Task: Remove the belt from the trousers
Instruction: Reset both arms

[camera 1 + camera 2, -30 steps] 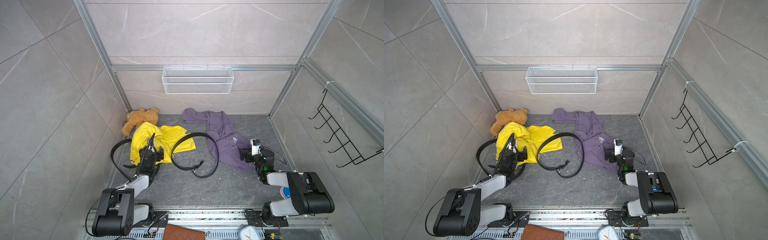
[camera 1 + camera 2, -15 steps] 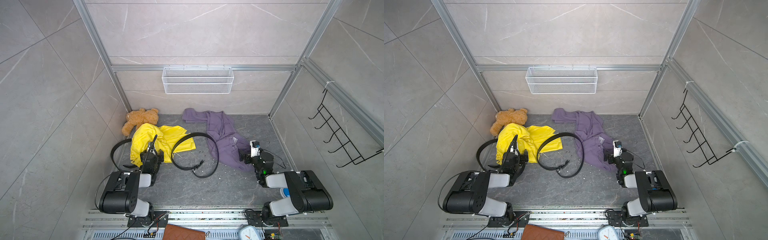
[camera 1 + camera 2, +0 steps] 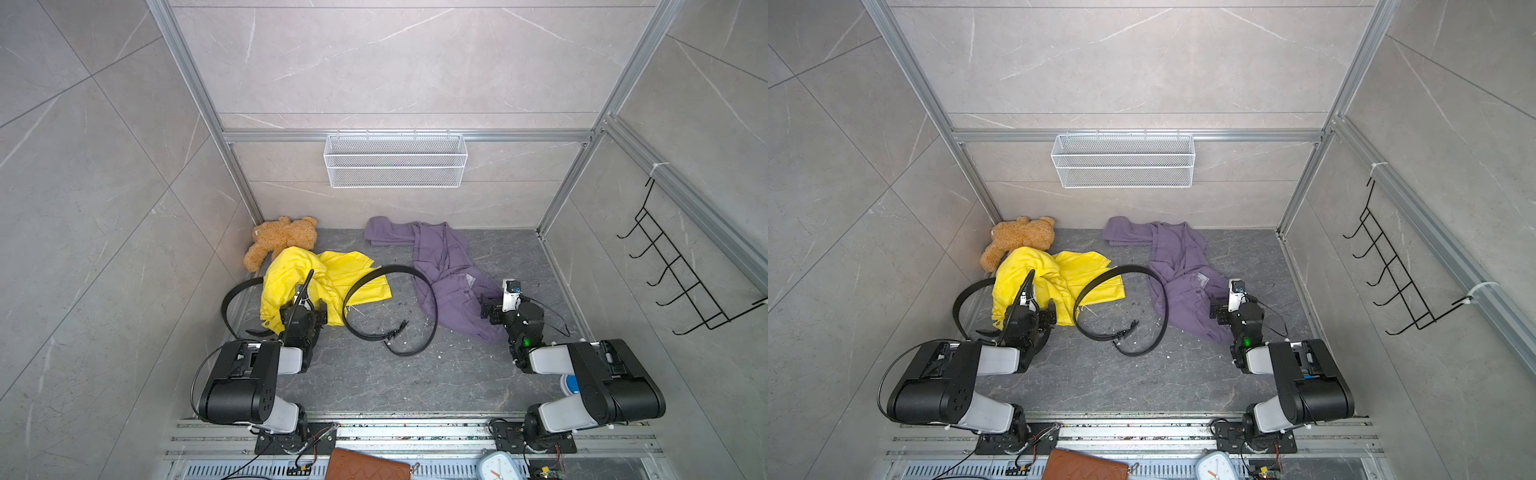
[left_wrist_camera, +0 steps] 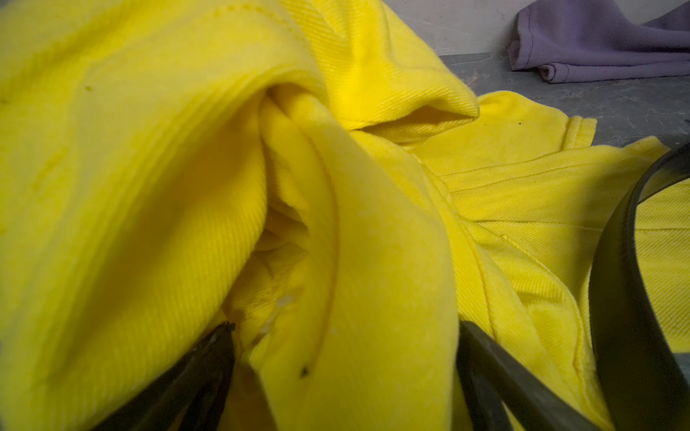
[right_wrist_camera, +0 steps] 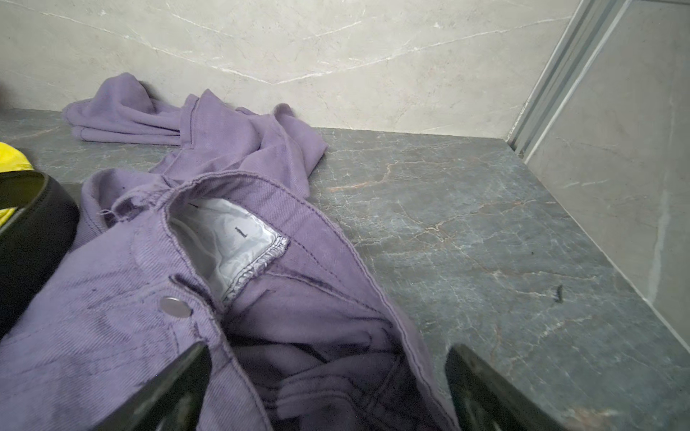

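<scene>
A black belt loops on the grey floor, from the yellow trousers across the purple trousers. Its buckle end lies free on the floor. Another black strap arc curves out left of the yellow trousers; I cannot tell if it is the same belt. My left gripper is open, its fingers straddling a yellow fold. My right gripper is open over the purple waistband, with its metal button beside one finger.
A brown teddy bear sits in the back left corner. A white wire basket hangs on the back wall and a black hook rack on the right wall. A brown wallet and a clock lie by the front rail.
The left arm has folded up and back toward its base while its gripper stays at the yellow cloth. The right arm has barely shifted. Both grippers stay open.
</scene>
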`<state>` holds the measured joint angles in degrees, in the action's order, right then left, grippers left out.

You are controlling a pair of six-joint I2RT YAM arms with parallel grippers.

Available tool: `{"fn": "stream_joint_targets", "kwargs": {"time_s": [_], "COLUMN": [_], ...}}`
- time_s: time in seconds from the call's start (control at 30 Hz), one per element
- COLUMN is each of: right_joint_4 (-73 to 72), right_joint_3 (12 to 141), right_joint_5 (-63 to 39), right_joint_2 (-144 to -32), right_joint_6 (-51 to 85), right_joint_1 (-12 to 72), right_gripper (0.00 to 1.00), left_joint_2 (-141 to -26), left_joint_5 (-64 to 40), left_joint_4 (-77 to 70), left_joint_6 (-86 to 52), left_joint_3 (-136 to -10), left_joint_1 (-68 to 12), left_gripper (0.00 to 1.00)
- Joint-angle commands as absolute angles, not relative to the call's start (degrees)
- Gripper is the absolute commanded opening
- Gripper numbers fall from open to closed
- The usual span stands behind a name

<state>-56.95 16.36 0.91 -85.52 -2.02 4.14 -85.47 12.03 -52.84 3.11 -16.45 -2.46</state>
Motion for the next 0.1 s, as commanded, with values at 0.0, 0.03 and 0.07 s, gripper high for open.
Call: {"fn": "stream_joint_targets", "kwargs": {"time_s": [0.0,0.03,0.07], "right_joint_4": [-55.7,-55.7,-55.6], "right_joint_3": [17.4,17.4,17.3], "right_joint_5": [2.7,2.8,2.7], "right_joint_2": [-86.0,-86.0,-85.9], "right_joint_6": [-0.8,-0.8,-0.8], "right_joint_1": [4.6,4.7,4.7], "right_gripper": [1.00,1.00,1.00], "left_joint_2": [-85.9,-85.9,-85.9], "left_joint_5": [12.3,12.2,12.2], "left_joint_4": [-54.7,-54.7,-54.6], "left_joint_6": [1.6,1.6,1.6], "left_joint_3": [-17.4,-17.4,-17.5], "left_joint_1": [-2.0,-2.0,-2.0], "left_gripper": [0.94,0.94,0.94]}}
